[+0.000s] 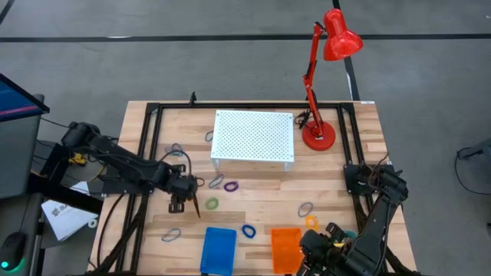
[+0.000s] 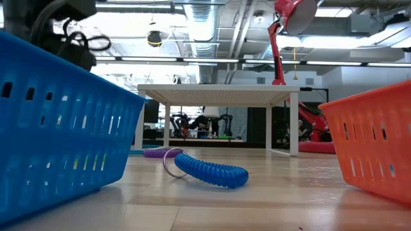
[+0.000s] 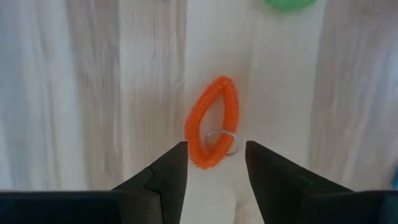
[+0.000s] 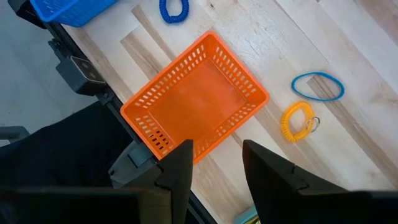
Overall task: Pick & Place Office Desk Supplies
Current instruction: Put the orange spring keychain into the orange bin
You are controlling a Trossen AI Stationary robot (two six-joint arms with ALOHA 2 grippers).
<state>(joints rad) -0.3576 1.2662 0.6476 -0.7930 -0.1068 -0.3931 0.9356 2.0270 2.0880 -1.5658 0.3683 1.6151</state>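
Blue plastic fills the left of the low view: the blue basket (image 2: 58,128) stands closest to the lens, with the orange basket (image 2: 376,144) at the right edge and a blue coil loop (image 2: 212,171) with a metal ring lying on the table (image 2: 257,199) between them, a purple coil loop (image 2: 160,152) just behind it.

From above, both baskets sit at the lower middle of the frame, blue (image 1: 219,249) to the left, orange (image 1: 286,249) to the right, the blue loop (image 1: 248,230) between them. The left pincer (image 1: 179,201) hangs left of centre, pointing down at the table. Its wrist view shows the fingers spread, with an orange coil loop (image 3: 213,122) lying flat on the wood just beyond the tips, not touched; a green loop (image 3: 287,4) peeps in at the upper edge.

The right pincer (image 1: 316,249) is at the lower right of the high view, beside the orange basket. Its fingers stand apart and hold nothing (image 4: 214,163); past them lie the orange basket (image 4: 196,99), a yellow coil loop (image 4: 297,121) and a thin blue loop (image 4: 318,86) to the right.

More loops lie scattered mid-table around the white perforated stand (image 1: 253,138). The red lamp (image 1: 326,77) stands at the upper right.
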